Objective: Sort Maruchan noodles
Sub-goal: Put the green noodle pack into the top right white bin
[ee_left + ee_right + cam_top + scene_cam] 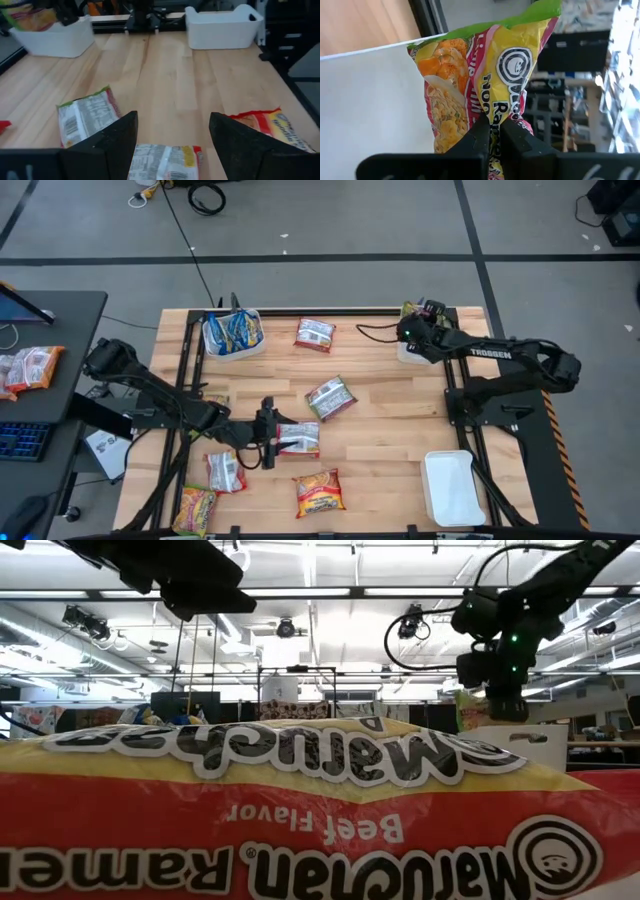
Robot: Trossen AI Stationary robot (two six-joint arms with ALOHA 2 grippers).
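Observation:
Several Maruchan packets lie flat on the wooden table. My left gripper [272,438] is open and well above a silver-white packet [300,438]. In the left wrist view its fingers stand on either side of that packet [165,161]; they do not touch it. My right gripper [408,330] is at the far right, shut on a yellow-green packet [485,65] above a white tray [370,100]. The low view is mostly filled by an orange-red packet [320,820] lying close to the camera. My right gripper pinches the yellow-green packet between its two fingers at one end [495,112]. The packet is lifted clear. Its free, green-edged end [530,12] points away from the fingers, over the white tray.
A far-left tray [256,345] holds blue-yellow packets [232,332]. A white tray [450,485] sits at the near right. Loose packets lie at the far middle [315,333], the centre [330,397] and the near left [226,470], [320,492], [196,510]. More packets [30,368] lie on a side desk.

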